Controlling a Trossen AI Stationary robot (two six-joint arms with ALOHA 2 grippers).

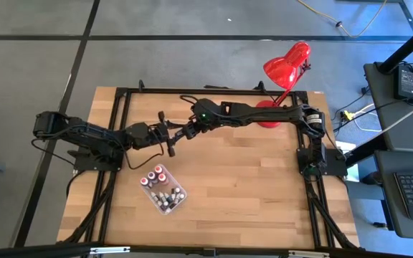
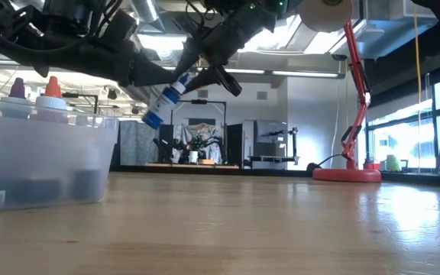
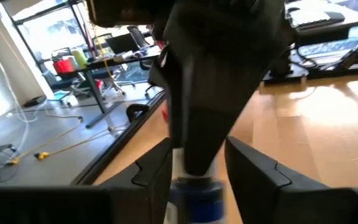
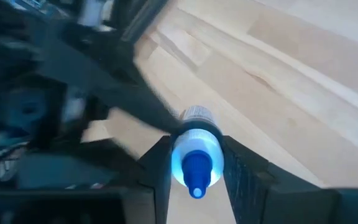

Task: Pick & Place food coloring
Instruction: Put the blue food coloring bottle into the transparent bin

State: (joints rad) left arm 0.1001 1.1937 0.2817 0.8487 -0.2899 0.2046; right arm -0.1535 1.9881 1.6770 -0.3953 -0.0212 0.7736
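One food coloring bottle (image 2: 170,98), white with blue parts, hangs tilted in the air above the table's middle, with both grippers at it. My left gripper (image 1: 168,136) reaches in level from the left. My right gripper (image 1: 182,133) slants down from the right. In the right wrist view the bottle (image 4: 194,155) shows its blue cap toward the camera. Several more bottles (image 1: 162,188) stand upright in the clear tray (image 1: 182,199) near the table's front left. My left gripper has its two fingers (image 3: 157,177) against opposite sides of the bottle's blue part (image 3: 194,193), coming level from the table's left. My right gripper's dark body hides the rest of the bottle in that view. My right gripper pinches the bottle's white body (image 4: 194,146) just behind the blue cap between its two fingers (image 4: 158,163). It comes slanting down from the table's right, with the bottle lying roughly along the fingers. The bottle is clear of the table, its lower blue end (image 2: 153,118) pointing down toward the left.
The tray's wall (image 2: 44,160) fills the low view's left, with bottle caps (image 2: 52,88) above its rim. A red desk lamp (image 1: 287,66) stands at the far right, its base (image 2: 346,174) on the wood. Bare wood (image 1: 257,186) lies right of the tray.
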